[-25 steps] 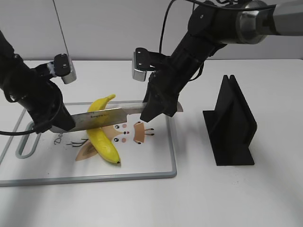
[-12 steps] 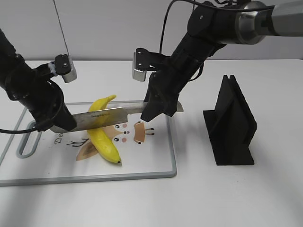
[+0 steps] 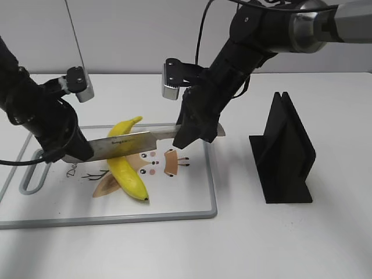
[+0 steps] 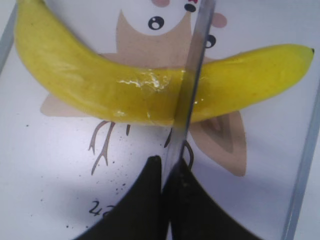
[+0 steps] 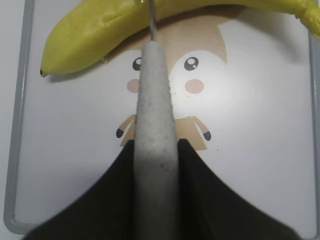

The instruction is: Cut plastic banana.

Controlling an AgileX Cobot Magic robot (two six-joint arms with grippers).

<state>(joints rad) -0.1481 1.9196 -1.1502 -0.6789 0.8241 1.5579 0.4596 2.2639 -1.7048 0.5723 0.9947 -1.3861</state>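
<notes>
The plastic banana (image 3: 125,161) lies whole on the white cutting board (image 3: 180,197), stem pointing to the back. A knife (image 3: 139,141) spans across the banana's middle. My left gripper (image 3: 71,152) is shut on the blade's tip end, and my right gripper (image 3: 195,135) is shut on the grey handle. In the left wrist view the blade (image 4: 192,85) crosses the banana (image 4: 100,80) edge-on and runs between my closed fingers (image 4: 150,200). In the right wrist view the handle (image 5: 155,115) sits between my fingers (image 5: 200,190), with the banana (image 5: 95,30) beyond.
A black knife block (image 3: 285,154) stands on the table to the right of the board. The board has a grey rim, a handle slot (image 3: 35,177) at its left end and a cartoon deer print (image 3: 160,163).
</notes>
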